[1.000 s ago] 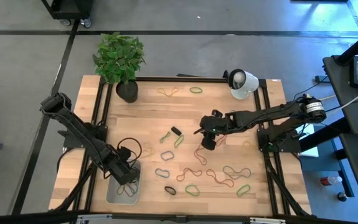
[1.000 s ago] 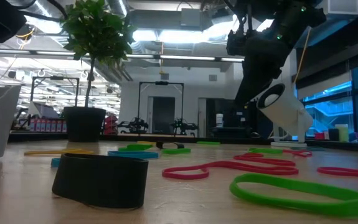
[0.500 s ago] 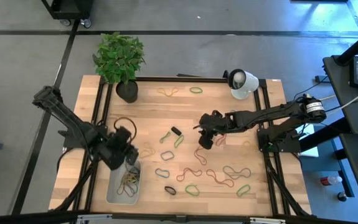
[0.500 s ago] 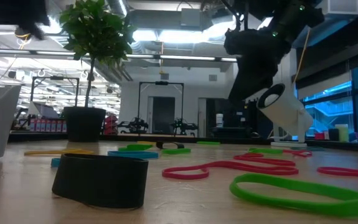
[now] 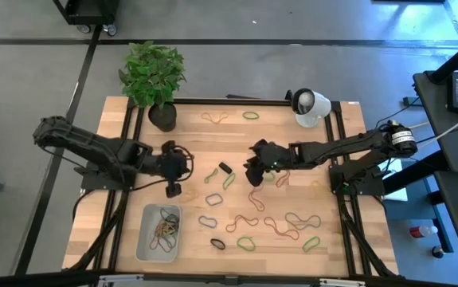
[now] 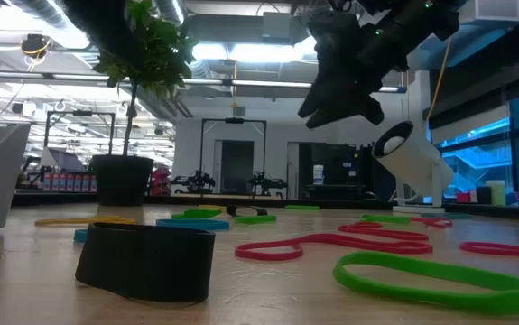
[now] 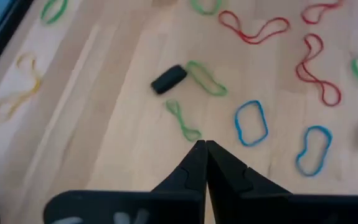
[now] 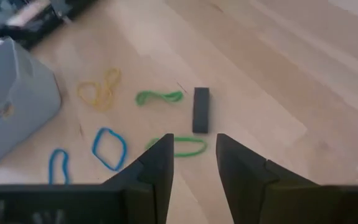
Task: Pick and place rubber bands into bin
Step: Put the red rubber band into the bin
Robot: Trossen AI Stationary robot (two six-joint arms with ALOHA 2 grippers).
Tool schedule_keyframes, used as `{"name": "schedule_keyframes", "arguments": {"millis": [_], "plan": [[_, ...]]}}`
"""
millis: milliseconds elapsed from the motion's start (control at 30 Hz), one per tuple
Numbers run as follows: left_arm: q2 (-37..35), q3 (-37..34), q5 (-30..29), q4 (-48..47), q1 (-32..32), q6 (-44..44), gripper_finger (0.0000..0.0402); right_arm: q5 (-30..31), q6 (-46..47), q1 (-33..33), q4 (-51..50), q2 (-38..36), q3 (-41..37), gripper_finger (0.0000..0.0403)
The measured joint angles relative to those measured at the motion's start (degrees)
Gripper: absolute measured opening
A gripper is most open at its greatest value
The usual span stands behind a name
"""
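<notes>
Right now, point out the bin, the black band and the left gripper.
bin (image 5: 144,239): high view, its left wall.
black band (image 5: 225,169): high view, its middle.
left gripper (image 7: 205,146): left wrist view, its closed fingertips.

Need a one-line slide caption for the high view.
Left gripper shut beyond the bin of rubber bands; right gripper open over loose bands on the table.
</notes>
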Motion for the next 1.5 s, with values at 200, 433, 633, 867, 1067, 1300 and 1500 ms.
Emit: {"name": "schedule_keyframes", "arguments": {"millis": [200,433,633,867,1067,1300,1500], "plan": [[-1.39,-7.72,7.49,6.77,10.08,13.27,0.0001,0.26,11.86,0.88,-3.32,0.00,1.38,0.0092],[-10.66,-18.29,16.11,14.78,18.53,17.04,0.0001,1.50,29.08,6.52,-24.03,0.02,7.51,0.0012],[-19.10,-21.68,20.17,15.08,22.58,18.65,0.0001,-3.26,41.60,14.50,-37.89,0.00,9.75,0.0004],[-24.74,-22.00,20.61,16.04,24.40,21.45,0.0001,-6.65,41.53,21.36,-42.75,1.32,9.51,0.0028],[-25.18,-22.00,20.05,18.48,24.88,21.51,0.0001,-5.19,36.03,22.23,-42.67,2.39,9.51,0.0056],[-25.20,-22.00,19.80,18.60,24.86,20.66,0.0001,0.46,23.29,21.35,-42.24,3.67,9.49,0.0064],[-25.18,-22.02,19.79,19.13,24.20,15.06,0.0001,1.18,10.42,18.63,-36.43,5.40,9.49,0.0075]]}}
